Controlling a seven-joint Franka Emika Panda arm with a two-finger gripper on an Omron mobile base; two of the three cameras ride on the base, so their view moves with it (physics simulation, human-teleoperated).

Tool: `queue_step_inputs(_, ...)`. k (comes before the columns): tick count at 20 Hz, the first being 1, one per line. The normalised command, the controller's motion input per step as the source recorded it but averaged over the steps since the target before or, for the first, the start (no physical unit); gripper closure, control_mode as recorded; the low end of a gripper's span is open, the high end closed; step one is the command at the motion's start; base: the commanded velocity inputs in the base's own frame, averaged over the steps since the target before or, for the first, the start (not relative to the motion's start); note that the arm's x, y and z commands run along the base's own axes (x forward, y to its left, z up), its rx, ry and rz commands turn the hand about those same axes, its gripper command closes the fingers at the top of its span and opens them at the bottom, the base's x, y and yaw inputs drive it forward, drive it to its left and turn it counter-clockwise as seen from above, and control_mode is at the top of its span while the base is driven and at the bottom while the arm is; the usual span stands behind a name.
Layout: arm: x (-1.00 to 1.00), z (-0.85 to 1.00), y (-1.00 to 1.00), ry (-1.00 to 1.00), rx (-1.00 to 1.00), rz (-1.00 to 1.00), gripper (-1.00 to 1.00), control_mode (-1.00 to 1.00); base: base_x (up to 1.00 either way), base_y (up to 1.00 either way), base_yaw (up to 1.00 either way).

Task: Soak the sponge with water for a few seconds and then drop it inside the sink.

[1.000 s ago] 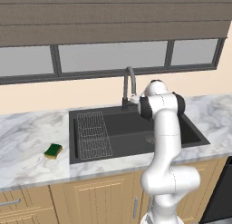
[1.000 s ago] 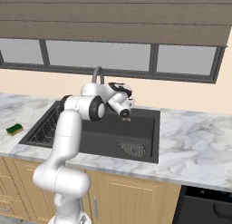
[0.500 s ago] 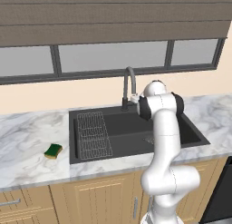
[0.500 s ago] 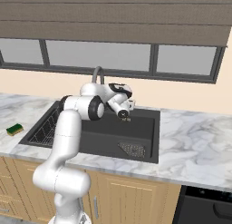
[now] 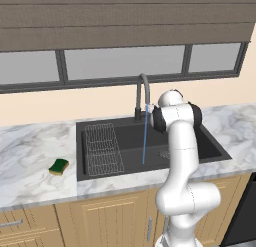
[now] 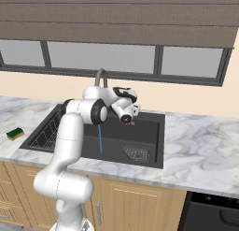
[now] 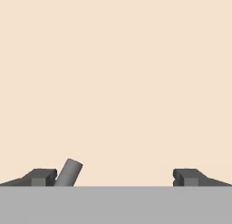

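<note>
we note the thin blue water stream now runs from the dark gooseneck faucet; two-finger gripper wide open, empty; green-topped rectangular sponge awaits pickup.

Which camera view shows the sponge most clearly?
The left base view: the sponge lies whole on the counter left of the sink, its green top and yellow side visible. The right base view shows it small, at the left edge.

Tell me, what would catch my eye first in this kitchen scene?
Probably the tall white robot arm rising in front of the dark sink, its open gripper up beside the curved faucet. Next, the thin blue stream of water falling from the faucet into the basin. Then the little green sponge lying alone on the marble counter, left of the sink.
</note>
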Motion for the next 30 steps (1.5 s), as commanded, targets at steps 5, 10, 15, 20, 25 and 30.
queue_step_inputs(5,0.00,-0.65,-0.67,0.00,0.09,-0.08,-1.00,-1.00,0.00,0.00,0.00)
queue_step_inputs(10,0.00,-0.70,-0.68,0.00,0.09,-0.08,-1.00,-1.00,0.00,0.00,0.00)
queue_step_inputs(15,-0.03,-0.22,-0.55,-0.01,0.13,-0.05,-1.00,-1.00,0.00,0.00,0.00)
queue_step_inputs(20,-0.09,0.23,-0.33,-0.02,0.19,-0.01,-1.00,-1.00,0.00,0.00,0.00)
queue_step_inputs(25,0.00,0.40,-0.32,-0.02,0.16,-0.03,-1.00,-1.00,0.00,0.00,0.00)
queue_step_inputs(30,-0.05,0.23,-0.43,0.00,0.16,-0.02,-1.00,-1.00,0.00,0.00,0.00)
